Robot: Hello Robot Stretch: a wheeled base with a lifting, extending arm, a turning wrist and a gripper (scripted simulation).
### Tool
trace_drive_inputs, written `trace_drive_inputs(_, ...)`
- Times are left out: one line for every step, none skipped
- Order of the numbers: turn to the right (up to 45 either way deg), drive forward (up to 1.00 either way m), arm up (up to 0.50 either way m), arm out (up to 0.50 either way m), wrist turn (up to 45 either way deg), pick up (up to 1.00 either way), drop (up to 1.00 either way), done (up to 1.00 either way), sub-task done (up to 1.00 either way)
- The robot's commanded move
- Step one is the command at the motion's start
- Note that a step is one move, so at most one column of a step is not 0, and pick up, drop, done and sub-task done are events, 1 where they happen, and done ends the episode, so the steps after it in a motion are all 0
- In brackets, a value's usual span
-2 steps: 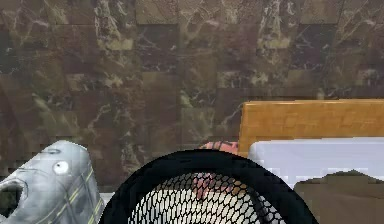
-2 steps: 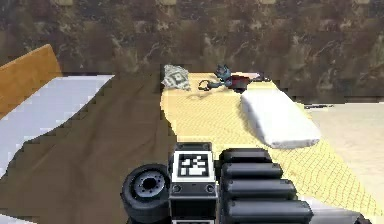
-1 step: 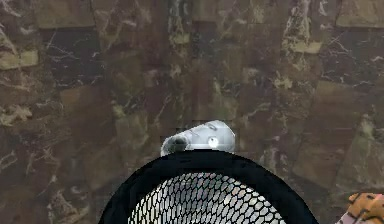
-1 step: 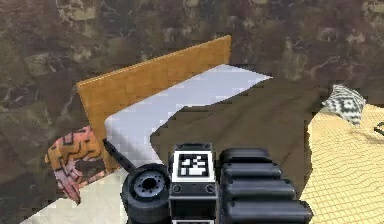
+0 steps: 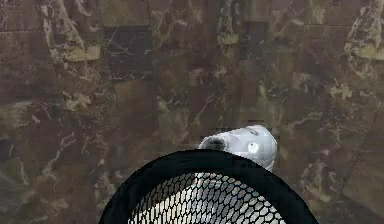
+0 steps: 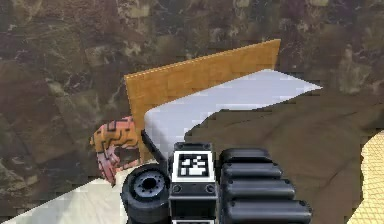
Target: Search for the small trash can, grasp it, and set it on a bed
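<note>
Claw low in the arm side view, before the bed; mesh trash can at the forward view's bottom edge.

The claw's dark round body sat at the arm side view's bottom edge, just left of a white marked square on the arm. Its far end could not be made out, so I cannot tell whether it held anything. Beyond it lay the bed, with a wooden headboard, a pale sheet and a dark brown blanket. A pink woven thing showed just beside the bed's near corner. In the forward view the black round-rimmed trash can rose from the bottom middle. A pale grey rounded thing showed just behind its rim, over dark marbled floor.
</note>
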Motion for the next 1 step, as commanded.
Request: trace_drive_inputs(0.0,0.05,0.0,0.0,0.0,0.0,0.0,0.0,0.0)
